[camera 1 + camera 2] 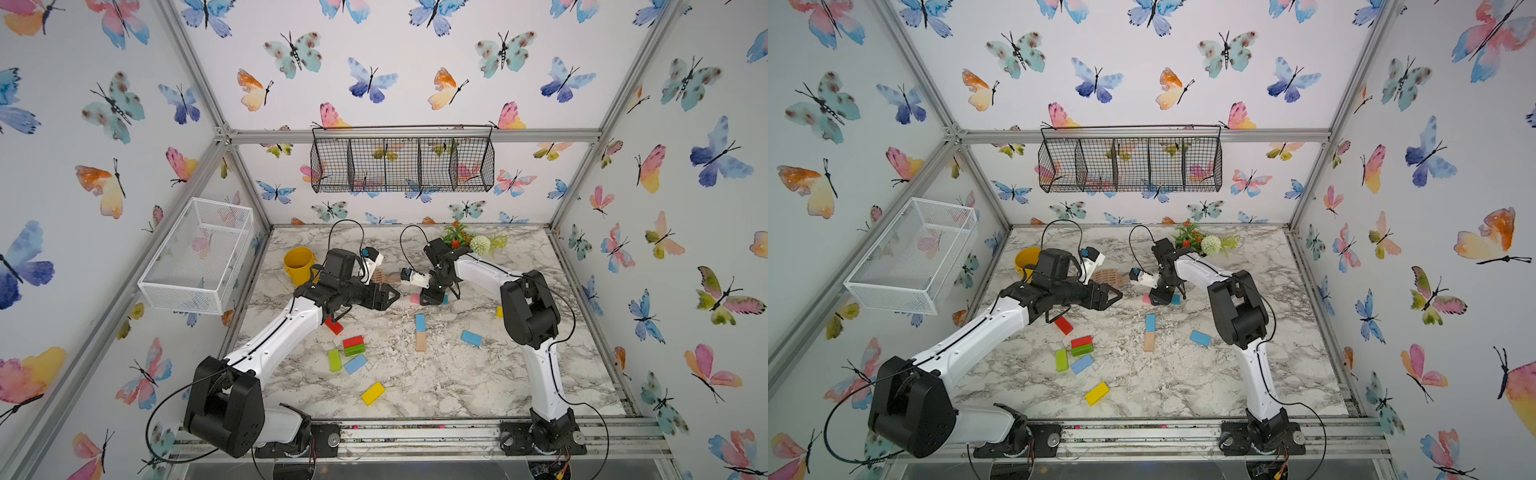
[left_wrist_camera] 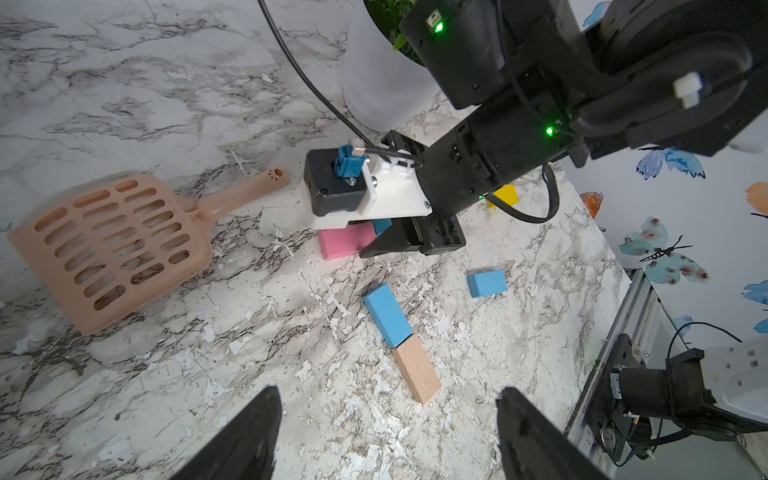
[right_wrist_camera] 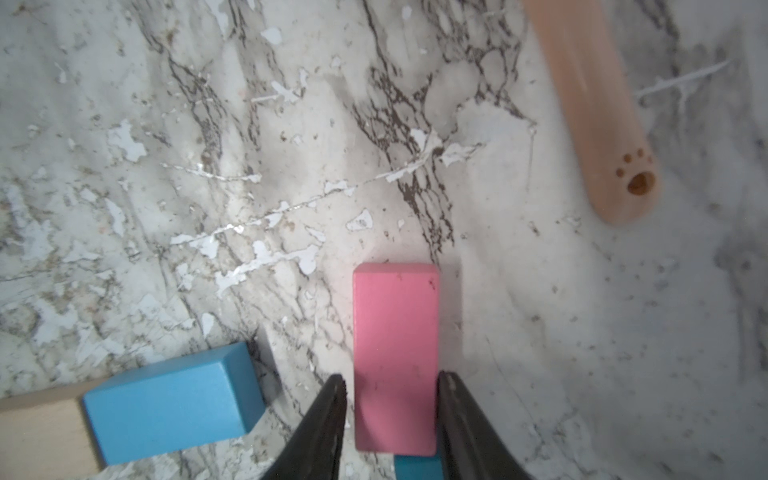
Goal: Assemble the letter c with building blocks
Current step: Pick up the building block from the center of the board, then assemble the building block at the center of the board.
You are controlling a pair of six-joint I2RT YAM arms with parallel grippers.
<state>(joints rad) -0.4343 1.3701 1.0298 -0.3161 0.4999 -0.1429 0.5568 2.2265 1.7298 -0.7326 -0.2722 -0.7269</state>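
On the marble surface (image 1: 457,386) the left hand (image 2: 388,415) hangs wide open, empty; the right hand (image 3: 392,380) straddles one end of the flat pink block (image 3: 395,328), grip uncertain. Held that far off-centre it could swivel, or snag the teal block (image 3: 417,467) just beside

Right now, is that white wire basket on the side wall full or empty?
Empty: the white wire basket holds nothing; in both top views only butterfly wallpaper shows through its mesh.
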